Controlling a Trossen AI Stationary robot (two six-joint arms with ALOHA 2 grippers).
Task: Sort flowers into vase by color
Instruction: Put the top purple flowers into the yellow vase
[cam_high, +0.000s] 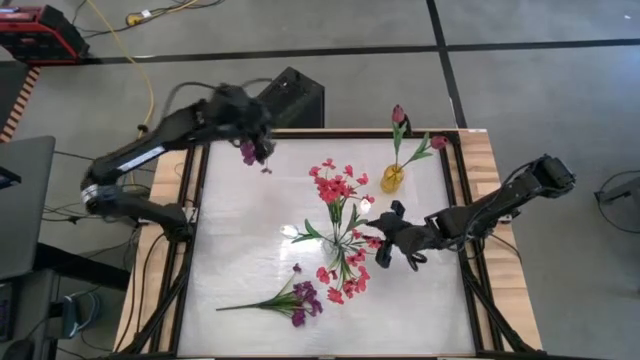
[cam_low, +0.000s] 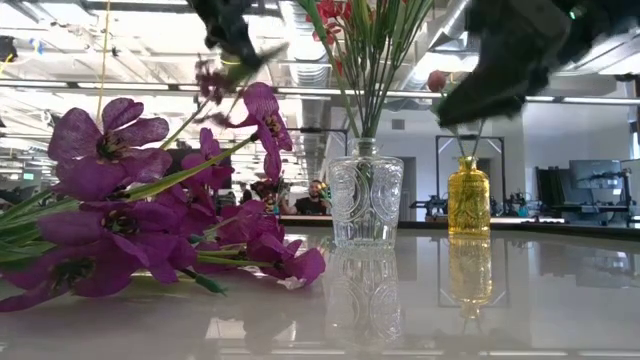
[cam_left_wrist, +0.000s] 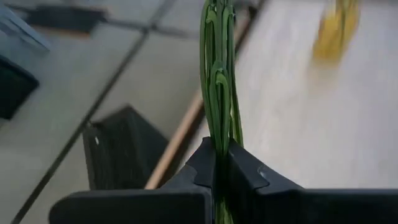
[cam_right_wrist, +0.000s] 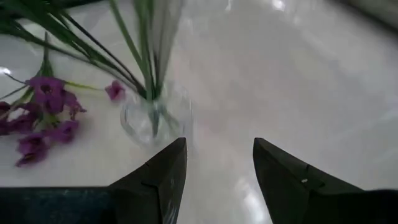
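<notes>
My left gripper (cam_high: 252, 128) hangs over the table's far left corner, shut on a purple flower stem (cam_high: 248, 152). My right gripper (cam_high: 398, 243) is open and hovers just right of the clear glass vase (cam_high: 340, 243), which holds red-pink blossom stems (cam_high: 338, 185). More red-pink blossoms (cam_high: 345, 283) spread near the vase's near side. A purple bunch (cam_high: 298, 300) lies flat on the table near the near edge. The yellow vase (cam_high: 392, 178) holds maroon tulip buds (cam_high: 398, 115). I make out no whitish bud. My left gripper pinches the purple stem's thin green stalks (cam_left_wrist: 217, 134) between its two fingers (cam_left_wrist: 245, 171). Several strands run side by side through the shut jaws. The stem is lifted clear of the table, and its purple blossoms (cam_low: 212, 82) hang below the gripper.
A black box (cam_high: 290, 100) stands just beyond the table's far left corner, under the left arm. The wooden table frame (cam_high: 490, 200) borders the white top. Bare white surface (cam_high: 250, 230) lies left of the clear vase and to the right of the yellow vase.
</notes>
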